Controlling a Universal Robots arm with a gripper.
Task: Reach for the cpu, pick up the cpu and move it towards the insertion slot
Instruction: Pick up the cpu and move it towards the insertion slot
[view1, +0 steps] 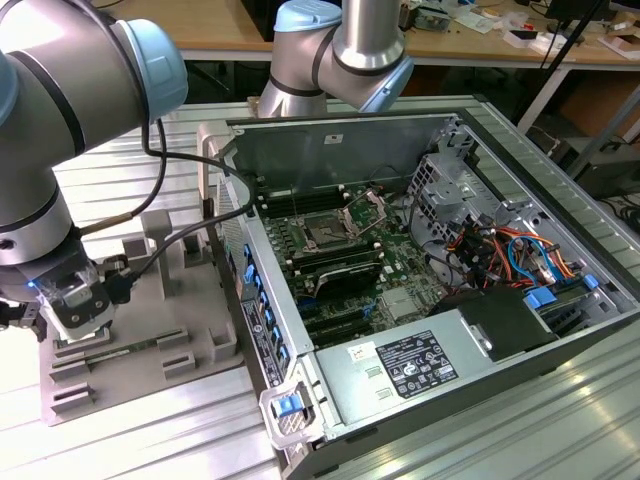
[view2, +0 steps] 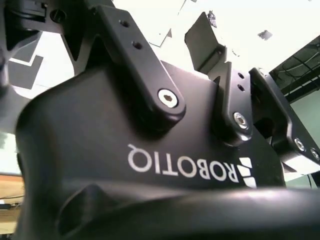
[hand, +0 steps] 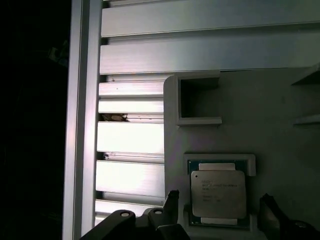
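Observation:
The cpu (hand: 218, 194), a flat square chip with a silvery top, lies in a recess of the grey fixture (hand: 280, 125). In the first wrist view my gripper (hand: 218, 206) is open just above it, with one dark fingertip (hand: 170, 201) on each side of the chip and not touching it. The exterior view has the gripper (view1: 72, 325) low over the grey fixture (view1: 150, 330) at that view's left. The insertion slot (view1: 327, 233), a square socket with a dark centre and a raised metal bracket, sits on the motherboard inside the open computer case, far from the gripper.
The open case (view1: 430, 250) fills the exterior view's right, with a power supply (view1: 420, 365), coloured cables (view1: 510, 255) and black memory slots (view1: 340, 275). A cable (view1: 170, 235) runs from the wrist. An empty square recess (hand: 199, 102) lies beside the chip's pocket. The table (hand: 130, 165) is slatted aluminium.

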